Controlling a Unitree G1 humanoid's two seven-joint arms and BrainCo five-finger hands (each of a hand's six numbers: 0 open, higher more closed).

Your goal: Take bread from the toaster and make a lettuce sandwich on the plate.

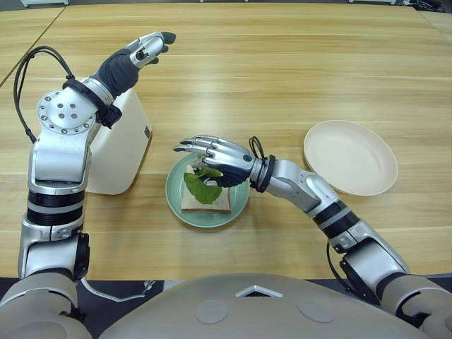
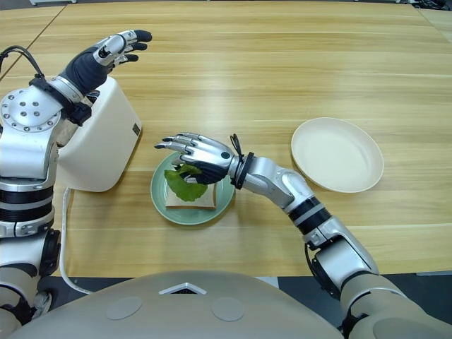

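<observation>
Left hand [image 1: 150, 48] is up above the toaster's [image 1: 123, 152] back edge, fingers straight, holding nothing. The toaster is a smooth white box with rounded corners. We see a small dark label [image 1: 147, 132] on its side (too small for us to read). From the right eye view we get a pale cable [image 2: 63, 233] running off the toaster's near corner toward the table edge.

Just right of the toaster is the plate [image 1: 171, 198], round, glossy, pale green. The bread [image 1: 220, 205] lies flat on it: one square slice, light crumb. The lettuce [image 1: 201, 187] is held just over the bread, crinkled, bright green.

Right hand [image 1: 215, 157] is palm down directly over the lettuce, fingers stretched out toward the toaster except one, bent to pinch the leaf against the thumb. The leaf's top edge goes under the palm.

Further right, apart from the plate, is a shallow cream dish [image 1: 349, 159], matte and round.

Everything sits on a light wood-plank table [image 1: 282, 70].
</observation>
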